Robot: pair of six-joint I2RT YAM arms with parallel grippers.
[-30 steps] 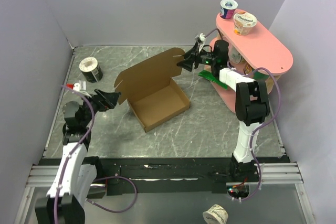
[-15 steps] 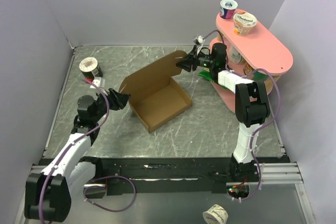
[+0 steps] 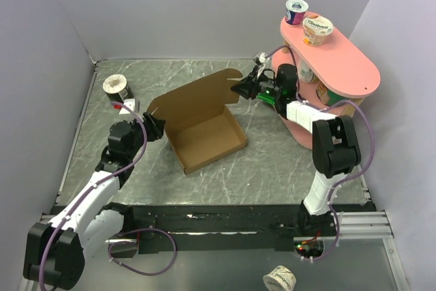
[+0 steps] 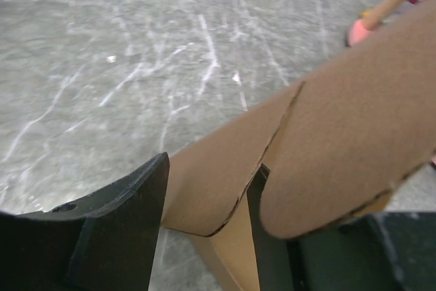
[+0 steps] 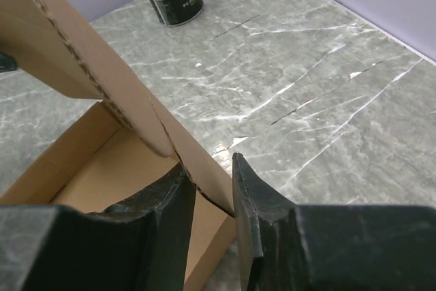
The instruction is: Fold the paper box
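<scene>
Brown cardboard, the box (image 3: pixel 204 127) sits mid-table (image 3: pixel 286 161), its tray open and its lid raised toward the back wall. A dark can (image 3: pixel 117 88) stands far left, near the left arm but apart from the box. A pink shelf (image 3: pixel 344 66), bearing a blue cup (image 3: pixel 296 11) and a Chobani cup (image 3: pixel 317 30), stands close behind the right forearm. The left hand (image 3: pixel 154 127) reaches in low, closing on the lid's left flap. The right hand (image 3: pixel 244 89), its arm stretched leftward, is closing on the lid's right edge.
</scene>
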